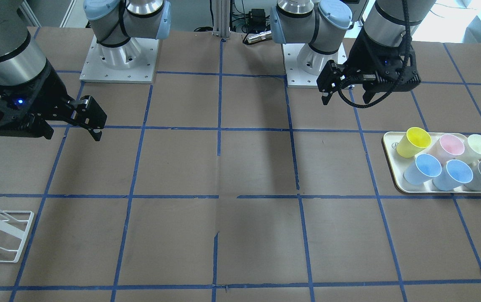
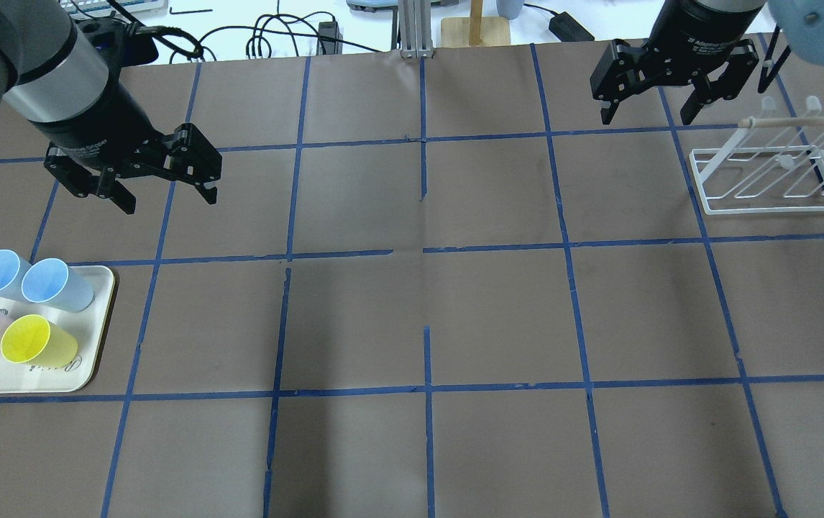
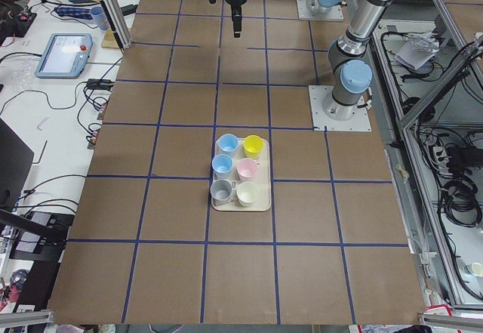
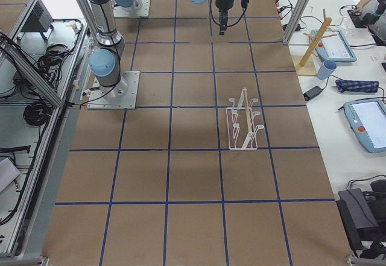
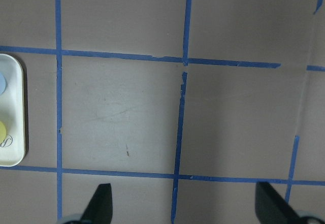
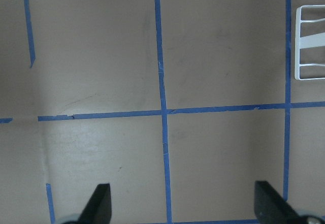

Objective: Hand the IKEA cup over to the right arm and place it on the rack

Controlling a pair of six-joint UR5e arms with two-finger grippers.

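The brown table (image 1: 240, 235) carries a cream tray (image 1: 393, 167), with the white wire rack (image 2: 764, 180) well apart from it. The IKEA cup (image 1: 423, 167), pale sky-blue, matte, tapered and handleless, stands mouth-up in a tray corner beside the yellow cup (image 1: 413, 141). The left gripper (image 1: 346, 100) hovers near the tray and the right gripper (image 2: 646, 119) far from it, both spread wide, holding nothing

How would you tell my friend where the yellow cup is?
Look for the cream tray of six cups on the robot's left side. The yellow cup sits in the tray corner nearest the robot and the table's middle. It is the only bright yellow one.
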